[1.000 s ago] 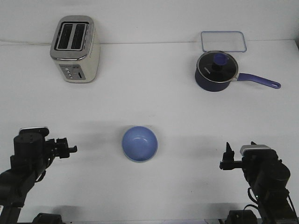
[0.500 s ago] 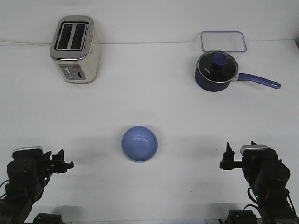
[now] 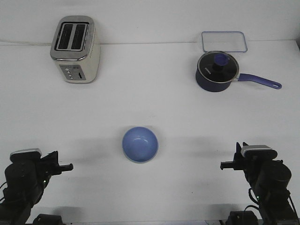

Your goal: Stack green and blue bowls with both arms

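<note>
Between the two claws on the white worktop point(image 3: 154, 112) sits the blue bowl point(image 3: 140, 144), looking light, hard and smooth, best pinched at its rim, while the left claw point(image 3: 65, 166) looks closed and the right claw point(image 3: 226, 165) is still partly open and closing, both holding nothing.

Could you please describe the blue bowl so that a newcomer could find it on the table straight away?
Start at the cream toaster at the table's far left, then come toward the robot, to the middle. The blue bowl sits there alone, open side up. Unlike the dark saucepan far right, it has no lid or handle.
</note>
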`<state>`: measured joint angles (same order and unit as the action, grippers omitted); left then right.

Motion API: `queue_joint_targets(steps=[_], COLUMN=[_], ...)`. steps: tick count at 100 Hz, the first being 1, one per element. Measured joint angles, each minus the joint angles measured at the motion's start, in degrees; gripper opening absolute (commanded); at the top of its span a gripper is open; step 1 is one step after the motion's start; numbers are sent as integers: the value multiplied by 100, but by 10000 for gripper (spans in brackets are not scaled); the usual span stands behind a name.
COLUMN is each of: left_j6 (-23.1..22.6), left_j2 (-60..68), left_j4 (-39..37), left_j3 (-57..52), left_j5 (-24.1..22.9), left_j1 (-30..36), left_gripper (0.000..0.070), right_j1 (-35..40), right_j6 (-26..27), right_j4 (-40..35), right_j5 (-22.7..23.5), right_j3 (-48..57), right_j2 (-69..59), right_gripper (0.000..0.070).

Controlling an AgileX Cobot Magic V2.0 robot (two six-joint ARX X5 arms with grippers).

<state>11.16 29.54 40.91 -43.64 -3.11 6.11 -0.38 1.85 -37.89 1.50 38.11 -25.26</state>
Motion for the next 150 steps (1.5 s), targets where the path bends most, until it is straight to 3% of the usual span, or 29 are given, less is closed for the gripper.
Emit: queue_joint_targets(steps=[67,126,150], left_j6=[0,-11,-354], left_j2=[-120,-494,-1484], left_j4=[-245,-1788,-3012], left_j3=[0,57,1027], left_j5=[0,0,-2], left_j1=[0,-2,-203], left_gripper=[11,11,11], right_j1=[0,0,0], right_j6=[2,2,2], right_j4=[170,175,175], right_j5=[0,0,0], right_j3=[0,0,0], right_j2=[0,0,0], right_gripper=[0,0,0])
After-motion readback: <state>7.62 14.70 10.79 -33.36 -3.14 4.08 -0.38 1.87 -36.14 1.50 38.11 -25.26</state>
